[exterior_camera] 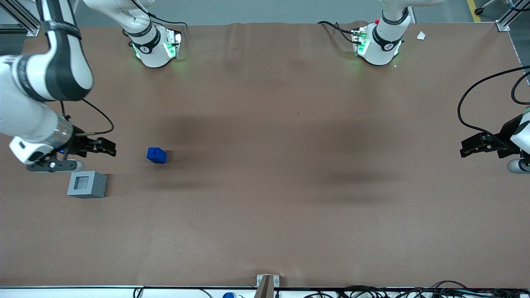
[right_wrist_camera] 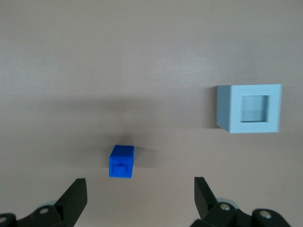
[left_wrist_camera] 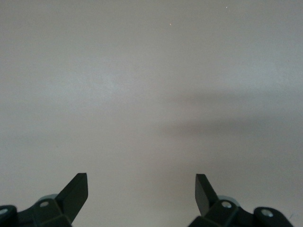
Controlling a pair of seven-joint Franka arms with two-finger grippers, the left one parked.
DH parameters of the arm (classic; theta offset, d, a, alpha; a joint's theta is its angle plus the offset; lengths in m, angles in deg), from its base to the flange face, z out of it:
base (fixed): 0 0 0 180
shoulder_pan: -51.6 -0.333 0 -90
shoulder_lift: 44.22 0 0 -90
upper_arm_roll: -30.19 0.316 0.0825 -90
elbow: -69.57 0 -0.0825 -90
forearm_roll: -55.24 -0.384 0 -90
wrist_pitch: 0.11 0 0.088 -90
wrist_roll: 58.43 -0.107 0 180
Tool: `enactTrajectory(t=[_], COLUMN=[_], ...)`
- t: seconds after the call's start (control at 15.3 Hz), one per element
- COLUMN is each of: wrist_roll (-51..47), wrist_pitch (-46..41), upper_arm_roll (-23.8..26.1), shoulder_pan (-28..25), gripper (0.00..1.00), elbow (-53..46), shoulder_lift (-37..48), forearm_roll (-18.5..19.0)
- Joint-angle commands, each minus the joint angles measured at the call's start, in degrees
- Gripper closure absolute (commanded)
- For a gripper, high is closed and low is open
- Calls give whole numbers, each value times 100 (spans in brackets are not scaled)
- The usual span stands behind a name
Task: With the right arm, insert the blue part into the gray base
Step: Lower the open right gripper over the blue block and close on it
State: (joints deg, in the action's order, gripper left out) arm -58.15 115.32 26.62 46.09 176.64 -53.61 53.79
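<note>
Right wrist view alone shows the claw (right_wrist_camera: 137, 198) wide open, empty, near the blue part (right_wrist_camera: 121, 161).

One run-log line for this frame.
phase: approach | gripper: open, empty, above table | blue part: on table, ungrasped | gray base: recess empty, apart from part

Small bright-blue part (exterior_camera: 156, 155) (right_wrist_camera: 121, 161), lying free on the brown table, stub apparently facing up. Gray cube base (exterior_camera: 87, 184) (right_wrist_camera: 249, 109) upright, square recess upward, near, nearer the front camera.
</note>
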Motion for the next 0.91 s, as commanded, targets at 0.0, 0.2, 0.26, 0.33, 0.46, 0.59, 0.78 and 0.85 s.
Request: enactTrajectory(t=[0.0, 0.2, 0.26, 0.33, 0.46, 0.59, 0.78, 0.85], wrist_roll=[-237, -799, -993, -1073, -1074, -1065, -1030, -1021], wrist_pitch=[819, 1524, 1726, 1893, 2323, 2553, 2510, 2527], upper_arm_roll=[-4, -4, -4, -12, -12, -12, -21, -21], shoulder_pan=[-152, -502, -651, -766, -837, -837, -794, -776], gripper=[0, 0, 1, 3, 10, 11, 14, 15], elbow=[751, 1262, 1394, 1517, 1842, 2045, 2072, 2080], shoulder_lift=[-27, -124, -185, -212, -265, -309, -396, -432], forearm_roll=[-92, -162, -162, -162, -162, -154, -83, -75])
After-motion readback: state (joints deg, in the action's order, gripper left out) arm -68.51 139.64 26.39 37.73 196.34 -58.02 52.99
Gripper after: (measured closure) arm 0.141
